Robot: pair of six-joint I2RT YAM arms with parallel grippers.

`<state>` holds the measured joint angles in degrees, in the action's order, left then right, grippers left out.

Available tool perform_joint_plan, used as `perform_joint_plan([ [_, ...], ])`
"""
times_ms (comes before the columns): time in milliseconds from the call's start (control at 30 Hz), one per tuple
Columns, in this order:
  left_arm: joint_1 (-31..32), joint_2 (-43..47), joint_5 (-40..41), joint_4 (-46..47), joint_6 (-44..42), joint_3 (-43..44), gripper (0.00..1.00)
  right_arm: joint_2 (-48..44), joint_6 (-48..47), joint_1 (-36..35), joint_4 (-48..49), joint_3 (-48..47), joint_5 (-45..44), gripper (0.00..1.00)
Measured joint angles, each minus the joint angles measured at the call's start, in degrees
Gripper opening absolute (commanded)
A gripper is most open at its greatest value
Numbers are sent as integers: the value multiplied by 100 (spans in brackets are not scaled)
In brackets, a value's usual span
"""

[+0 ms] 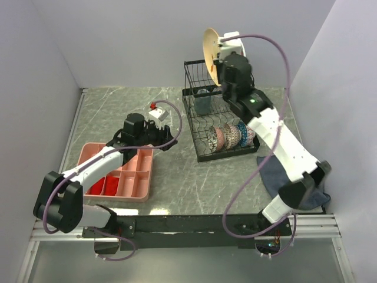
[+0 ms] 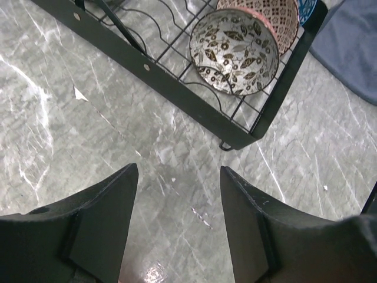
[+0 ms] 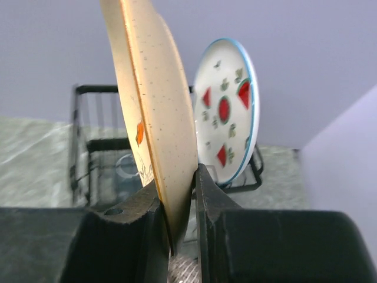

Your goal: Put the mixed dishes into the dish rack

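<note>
The right hand is clamped on the lower rim of a speckled tan round plate, which stands on edge above the raised upper shelf of the black wire two-tier dish rack. Just behind it, a white round plate with red watermelon slices stands upright on that shelf. The left hand hovers with fingers spread wide and nothing between them, above the grey marbled tabletop near the rack's corner. In the rack's lower slots, a leaf-patterned bowl stands on edge, with a pinkish-brown patterned bowl behind it. A pink compartment tray lies beneath the left arm.
</note>
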<state>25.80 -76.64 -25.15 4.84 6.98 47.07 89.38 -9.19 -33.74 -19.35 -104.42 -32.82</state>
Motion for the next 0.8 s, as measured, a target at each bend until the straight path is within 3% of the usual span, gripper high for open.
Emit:
perform_joint_plan([
  [133,0,-11,-4,144,105,0,63,767,-507,-61,358,-562,-719,0],
  [300,0,-149,-9,199,173,2,63,1287,-654,-11,385,-1104,-1005,0],
  [500,0,-470,-20,195,192,63,63,1895,-597,188,-90,-2223,-1224,0],
  [800,0,-667,-28,192,238,175,63,1974,-654,540,-485,-2264,-1191,0],
])
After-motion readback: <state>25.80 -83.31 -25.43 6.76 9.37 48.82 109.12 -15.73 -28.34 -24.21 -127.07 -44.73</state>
